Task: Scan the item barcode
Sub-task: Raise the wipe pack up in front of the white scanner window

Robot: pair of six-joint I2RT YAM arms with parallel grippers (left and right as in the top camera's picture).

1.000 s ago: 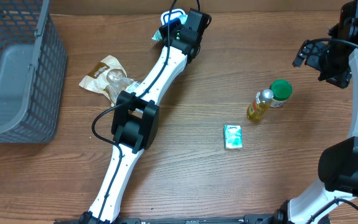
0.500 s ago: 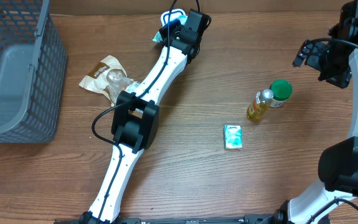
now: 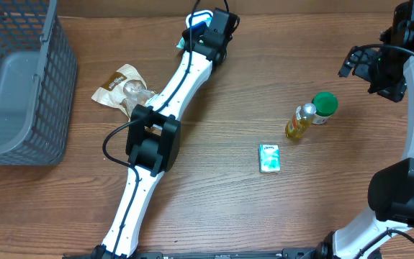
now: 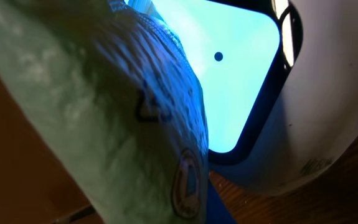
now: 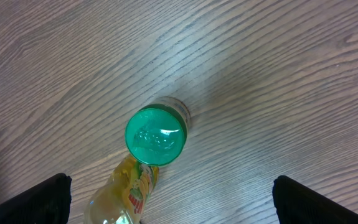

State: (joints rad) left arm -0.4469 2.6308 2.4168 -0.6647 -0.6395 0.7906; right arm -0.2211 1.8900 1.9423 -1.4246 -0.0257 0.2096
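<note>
The left gripper [image 3: 196,32], reaching to 12 o'clock on the wooden table [image 3: 221,208], is closed tight on a pale green packet [image 4: 104,112]. Its own fingers are hidden behind the crinkled wrapper in the left wrist view. The packet fills that view from 12 o'clock down through 9 to 6 o'clock. Its right edge lies across the glowing cyan window of the scanner [image 4: 241,74], which sits toward 1 o'clock with its white housing curving down at 3 o'clock. Whether wrapper and window touch cannot be told. From overhead, a sliver of the packet shows at the gripper's 8 o'clock, just below the scanner's blue light. The right gripper [image 5: 172,202] hangs at 2 o'clock over the table with its jaws spread wide and holding nothing. Its two dark fingertips [image 5: 38,199] sit in the lower corners of the right wrist view. Between them, near the centre of the view, stands a green-lidded jar [image 5: 155,137], with a yellow bottle [image 5: 124,196] lying against it at its 7 o'clock. Seen from overhead, the pair rests at 3 o'clock on the table, apart from the gripper above. A small tissue pack [image 3: 269,158] lies alone at 5 o'clock of the table's centre. A brown snack bag [image 3: 124,90] lies at 10 o'clock, just beside the left arm, and a grey plastic bin [image 3: 19,79] fills the 9 o'clock edge.
</note>
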